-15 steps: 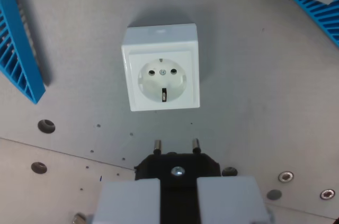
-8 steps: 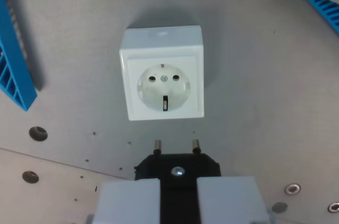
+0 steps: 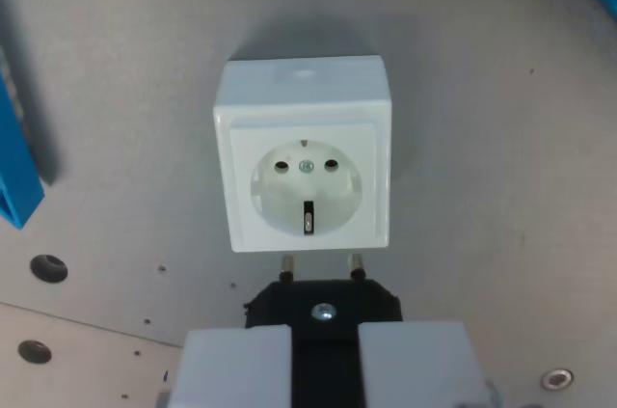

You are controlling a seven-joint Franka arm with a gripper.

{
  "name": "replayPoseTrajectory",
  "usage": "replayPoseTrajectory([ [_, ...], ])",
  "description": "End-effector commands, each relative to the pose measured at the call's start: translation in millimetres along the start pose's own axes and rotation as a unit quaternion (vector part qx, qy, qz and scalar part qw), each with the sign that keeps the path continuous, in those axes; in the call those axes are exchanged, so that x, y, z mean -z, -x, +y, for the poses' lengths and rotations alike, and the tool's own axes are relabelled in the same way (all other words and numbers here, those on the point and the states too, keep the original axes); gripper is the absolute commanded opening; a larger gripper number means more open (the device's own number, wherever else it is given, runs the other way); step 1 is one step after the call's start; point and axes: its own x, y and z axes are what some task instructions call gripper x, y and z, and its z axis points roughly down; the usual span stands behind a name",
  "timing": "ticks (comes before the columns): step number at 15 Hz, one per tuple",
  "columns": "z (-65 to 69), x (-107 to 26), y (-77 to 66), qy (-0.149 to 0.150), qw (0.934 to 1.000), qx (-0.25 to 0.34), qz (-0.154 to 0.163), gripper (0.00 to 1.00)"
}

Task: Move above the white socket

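White socket (image 3: 304,172): square glossy plastic, round recessed face.

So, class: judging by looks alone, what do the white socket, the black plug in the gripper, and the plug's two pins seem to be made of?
White socket: likely moulded plastic, smooth and faintly glossy with soft rounded edges.
Black plug: probably matte plastic, dull and dark, with a shiny metal screw in it.
Pins: apparently metal, with a silvery sheen.
The gripper is shut on the plug.
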Motion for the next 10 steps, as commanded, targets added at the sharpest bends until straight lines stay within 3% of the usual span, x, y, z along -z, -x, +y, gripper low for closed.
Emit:
replayPoseTrajectory([
  [1,-3.1,-12.6,5.1,0.015,0.9985,0.018,0.049,0.00],
  [10,-5.9,-37.1,9.4,0.016,0.9983,0.023,0.052,0.00],
])
